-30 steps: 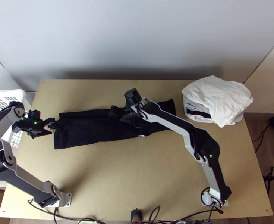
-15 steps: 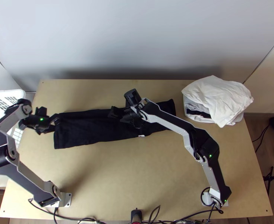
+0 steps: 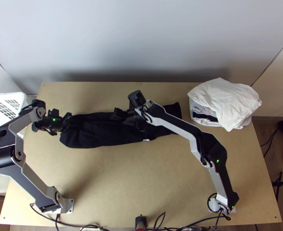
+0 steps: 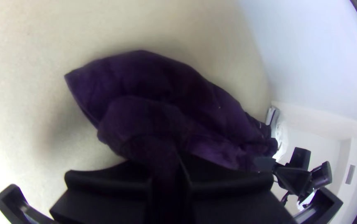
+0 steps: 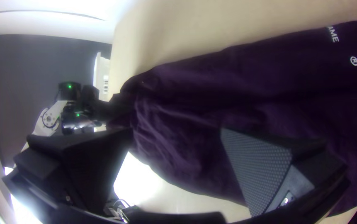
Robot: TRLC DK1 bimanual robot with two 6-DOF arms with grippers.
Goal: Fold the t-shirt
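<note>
Black fabric, identified as the t-shirt point(image 3: 95, 133), lies across the desk point(image 3: 160, 184) as a long, narrow strip, running from the left claw point(image 3: 67, 122) to beneath the right claw point(image 3: 120, 119) and on past it to the right. Left claw: closed on the t-shirt, with cloth from the strip's left end pinched between its fingers point(image 4: 108, 180) and gathered into a raised bunch. Beside that grip, on the side nearer the arm bases, the end of the strip has a rounded outline and shallow creases. Right claw: held wide, positioned over the middle of the strip, with nothing gripped; the textured pad point(image 5: 257, 170) of one finger is exposed. Whether either finger there touches the cloth cannot be determined. A small white tag point(image 3: 146, 140) is noted at the near edge of the strip, just to the right of the right claw and nearer the arm bases. Well to the right of the right claw, past the strip's far end, sits a heap of cloth with a crumpled white piece point(image 3: 226, 100) on top. To the left of the left claw stands a white slotted basket point(image 3: 6, 95), at the desk's left edge.
</note>
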